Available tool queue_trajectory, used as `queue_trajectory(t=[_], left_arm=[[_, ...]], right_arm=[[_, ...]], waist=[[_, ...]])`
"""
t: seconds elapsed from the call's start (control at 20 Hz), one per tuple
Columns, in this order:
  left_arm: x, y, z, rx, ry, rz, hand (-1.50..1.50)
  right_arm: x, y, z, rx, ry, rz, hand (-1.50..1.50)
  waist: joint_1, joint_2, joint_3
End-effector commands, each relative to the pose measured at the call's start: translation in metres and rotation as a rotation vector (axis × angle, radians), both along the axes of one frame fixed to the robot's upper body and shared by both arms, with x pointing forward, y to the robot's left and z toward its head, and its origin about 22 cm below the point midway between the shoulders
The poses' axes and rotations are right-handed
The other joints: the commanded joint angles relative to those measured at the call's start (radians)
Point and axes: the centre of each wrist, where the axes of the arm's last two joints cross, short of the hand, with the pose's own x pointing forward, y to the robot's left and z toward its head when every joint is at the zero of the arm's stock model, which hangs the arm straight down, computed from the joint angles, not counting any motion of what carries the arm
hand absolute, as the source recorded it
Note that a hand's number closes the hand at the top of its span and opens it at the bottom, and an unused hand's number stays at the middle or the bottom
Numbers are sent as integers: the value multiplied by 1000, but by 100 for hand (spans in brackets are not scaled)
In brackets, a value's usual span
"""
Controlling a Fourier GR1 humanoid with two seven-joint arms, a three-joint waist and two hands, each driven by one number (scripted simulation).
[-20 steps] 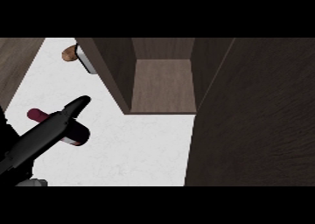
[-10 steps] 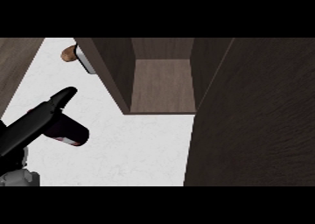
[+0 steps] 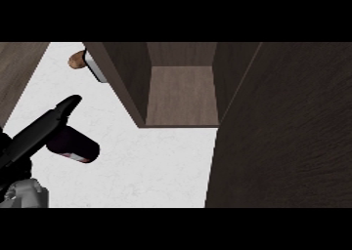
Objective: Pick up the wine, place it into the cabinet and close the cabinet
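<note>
The wine bottle (image 3: 75, 144) is dark maroon and points its pale-rimmed base to the lower right, over the white counter (image 3: 150, 171) at the left. My left hand (image 3: 36, 134) lies across it from above and hides its neck. One finger sticks out straight toward the upper right, and the rest of the hold is hidden under the hand. The cabinet (image 3: 183, 93) stands open at top centre with a bare wooden shelf inside. My right hand is not in view.
The cabinet's open door (image 3: 287, 132), a large dark wooden panel, fills the right side. The left door edge (image 3: 120, 83) juts toward me. A small brown object (image 3: 77, 59) sits at the back left beside the cabinet. A dark wall (image 3: 13, 73) borders the counter's left.
My left hand has moved left and slightly up in the picture. The bottle's neck is now hidden, and its body looks larger beneath the hand.
</note>
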Motion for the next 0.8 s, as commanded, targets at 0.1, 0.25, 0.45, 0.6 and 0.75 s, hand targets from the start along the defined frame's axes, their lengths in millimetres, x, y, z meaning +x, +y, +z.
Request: queue_trajectory(t=[0.1,0.25,0.45,0.6,0.75], left_arm=[[-12,17,-29,-16,58,24,-150],[-19,17,-39,-20,70,36,-150],[-10,12,-52,-46,80,37,-150],[-10,16,-77,-79,113,46,-150],[-4,13,-99,-62,117,96,-150]], right_arm=[[-34,3,9,26,-27,68,-150],[-30,2,18,20,-29,77,-150],[-36,-5,13,26,-27,86,-150],[-33,3,17,41,-28,78,-150],[-20,10,19,20,-26,73,-150]], waist=[[4,-2,-1],[5,-3,-1],[0,-1,0],[1,-1,-1],[2,0,-1]])
